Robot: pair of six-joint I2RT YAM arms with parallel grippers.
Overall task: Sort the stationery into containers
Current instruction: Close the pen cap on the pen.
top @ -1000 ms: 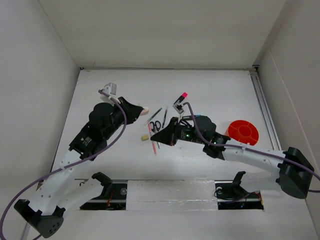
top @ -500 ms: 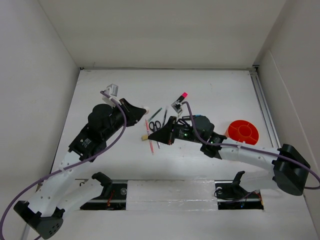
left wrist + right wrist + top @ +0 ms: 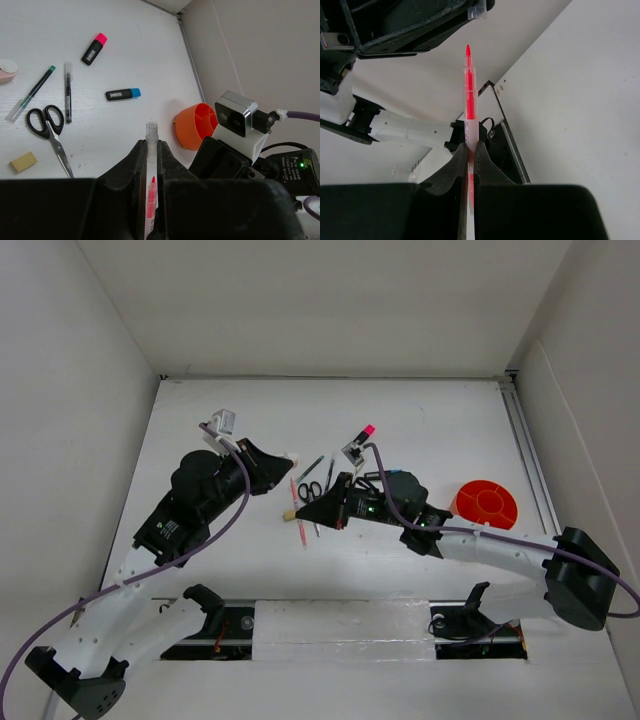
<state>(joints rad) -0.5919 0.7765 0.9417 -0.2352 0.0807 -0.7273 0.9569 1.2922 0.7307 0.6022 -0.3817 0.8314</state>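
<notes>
My left gripper (image 3: pixel 151 143) is shut on a clear pen cap (image 3: pixel 151 134), held above the table at centre left (image 3: pixel 289 462). My right gripper (image 3: pixel 470 148) is shut on a red pen (image 3: pixel 468 90), (image 3: pixel 303 532); its bare tip points at the cap, a short gap away. On the table lie black scissors (image 3: pixel 47 125), (image 3: pixel 310 488), a pink-capped marker (image 3: pixel 94 48), (image 3: pixel 360 435), a blue-capped marker (image 3: pixel 122 94), two thin pens (image 3: pixel 35 93), (image 3: pixel 67 93), a pink-white eraser (image 3: pixel 7 70) and a yellow eraser (image 3: pixel 23 162), (image 3: pixel 289 514). The orange tub (image 3: pixel 487 503), (image 3: pixel 192 125) stands at the right.
The right arm (image 3: pixel 470 540) stretches across the table in front of the tub. White walls close the table at the back and both sides. A metal rail (image 3: pixel 525 450) runs along the right edge.
The right gripper has edged slightly left with the pen. The left gripper has shifted a little and now covers part of the pink-white eraser in the top view.
</notes>
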